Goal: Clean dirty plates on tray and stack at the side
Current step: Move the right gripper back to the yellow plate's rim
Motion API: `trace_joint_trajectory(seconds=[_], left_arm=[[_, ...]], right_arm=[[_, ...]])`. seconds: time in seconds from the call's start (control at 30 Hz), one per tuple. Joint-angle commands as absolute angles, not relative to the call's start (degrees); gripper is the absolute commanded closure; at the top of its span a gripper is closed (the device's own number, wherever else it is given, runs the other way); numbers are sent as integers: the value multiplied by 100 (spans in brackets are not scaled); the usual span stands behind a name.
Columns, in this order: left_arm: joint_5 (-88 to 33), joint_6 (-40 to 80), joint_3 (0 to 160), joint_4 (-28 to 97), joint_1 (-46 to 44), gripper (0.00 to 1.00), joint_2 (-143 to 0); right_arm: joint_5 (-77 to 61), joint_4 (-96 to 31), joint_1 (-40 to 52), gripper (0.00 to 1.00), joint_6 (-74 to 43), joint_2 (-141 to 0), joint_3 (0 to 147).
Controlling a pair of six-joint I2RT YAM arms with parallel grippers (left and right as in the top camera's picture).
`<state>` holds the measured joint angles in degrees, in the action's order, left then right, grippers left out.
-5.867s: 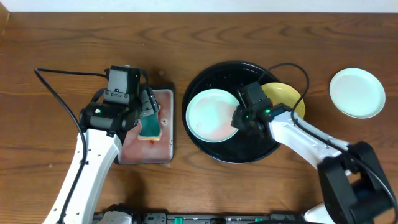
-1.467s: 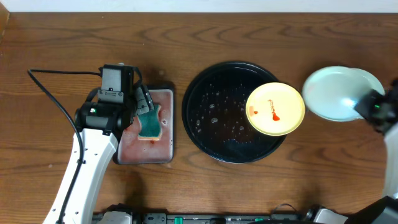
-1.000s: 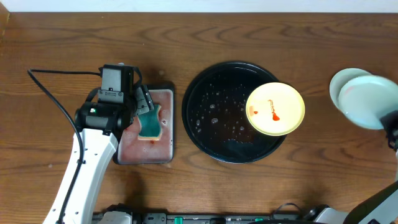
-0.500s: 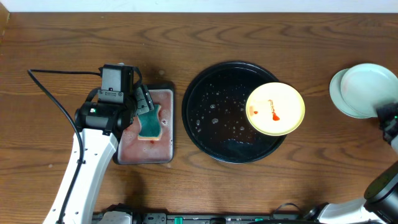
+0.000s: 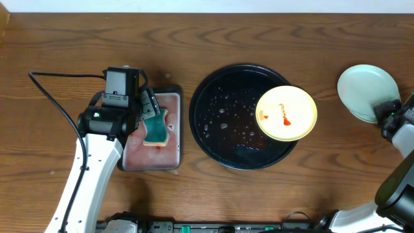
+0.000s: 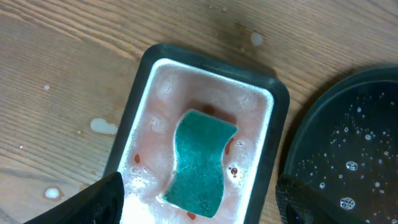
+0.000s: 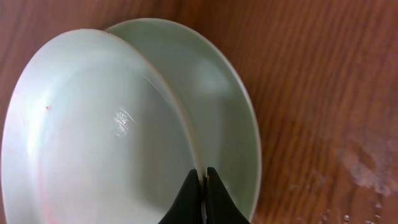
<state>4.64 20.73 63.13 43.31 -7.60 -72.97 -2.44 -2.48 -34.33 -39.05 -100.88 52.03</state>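
A yellow plate with a red sauce smear lies on the right side of the round black tray. My right gripper is shut on the rim of a pale blue plate at the far right; it holds that plate over a second pale blue plate lying on the table. My left gripper is open over a green sponge in the rectangular tray, not touching it.
The rectangular black-rimmed tray with pinkish foam stands left of the round tray. Water drops lie in the round tray and on the wood near it. A black cable runs along the left of the table.
My right gripper carried the pale blue plate from the tray to the far right and has brought it down over the plate lying there. The left arm has not moved.
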Motion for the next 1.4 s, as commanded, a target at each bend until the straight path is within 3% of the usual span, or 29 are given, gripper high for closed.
trace_joint_trajectory(seconds=[0.0,0.33,0.37,0.43,0.67,0.97,1.2,1.37], left_arm=[[495,1975,6322,4346,-729,22,-7290],[493,1977,6322,4346,-729,21,-7290],[493,1977,6322,4346,-729,21,-7290],[493,1977,6322,4346,-729,22,-7290],[493,1975,6322,4403,-729,21,-7290],[493,1977,6322,4410,-731,22,-7290],[493,1977,6322,4456,-731,22,-7290],[493,1977,6322,4626,-731,21,-7290]], right_arm=[[-3,-274,-3533,99,-4049,-10103,5240],[-49,-495,-3774,99,-4193,-10103,5245],[-49,-493,-3774,92,-4193,-10103,5245],[-58,-491,-3774,64,-4193,-10103,5253],[-585,-838,-3782,50,-3817,-9452,5557],[-1107,-1881,-3374,49,-3131,-7793,5638],[-919,-2762,-1879,53,-2427,-7579,5636],[75,-2993,-956,47,-2296,-7861,5636]])
